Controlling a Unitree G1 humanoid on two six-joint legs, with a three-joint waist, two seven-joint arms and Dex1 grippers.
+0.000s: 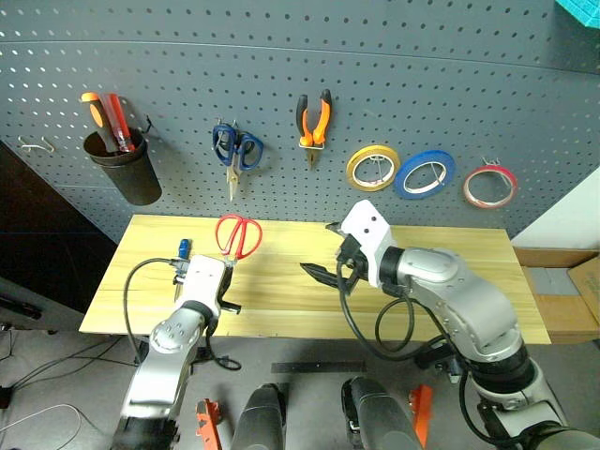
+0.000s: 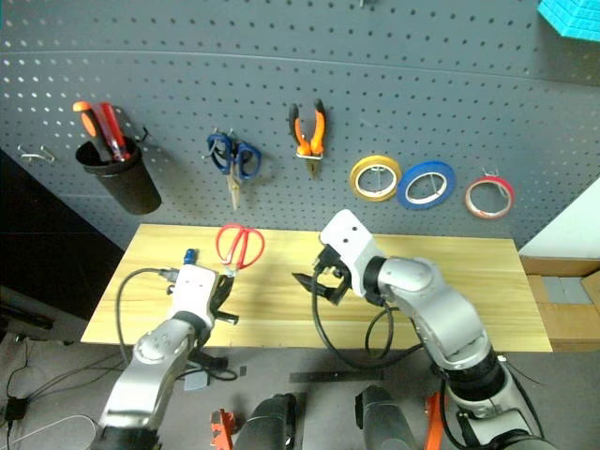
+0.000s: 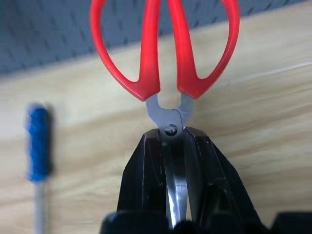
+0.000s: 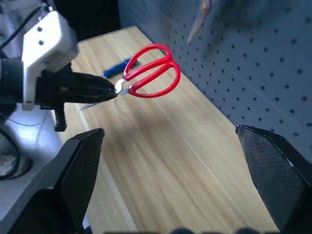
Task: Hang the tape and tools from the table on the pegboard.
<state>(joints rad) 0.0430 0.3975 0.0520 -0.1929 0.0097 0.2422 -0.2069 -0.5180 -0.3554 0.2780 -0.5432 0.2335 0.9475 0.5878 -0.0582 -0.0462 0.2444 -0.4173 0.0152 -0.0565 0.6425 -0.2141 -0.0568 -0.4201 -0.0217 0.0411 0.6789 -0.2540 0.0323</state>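
Your left gripper [image 3: 175, 161] fingers pinch the red-handled scissors [image 1: 239, 234] by the blades above the bench [image 1: 450, 281]; right gripper [image 4: 170, 161] fingers are spread wide.

lighting: even, bright, diffuse; soft short shadows under items on the pegboard [image 1: 281, 66]. head views: sharp, edges bowed. left wrist view: desk [image 3: 263, 97] and blue-handled screwdriver [image 3: 38, 146] blurred. right wrist view: blue-handled scissors [image 4: 200, 17] smeared, black fingers [image 4: 73, 185] soft.

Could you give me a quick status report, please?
Left gripper shut on red scissors, blades pinched. Right gripper open, empty. Blue screwdriver on table.
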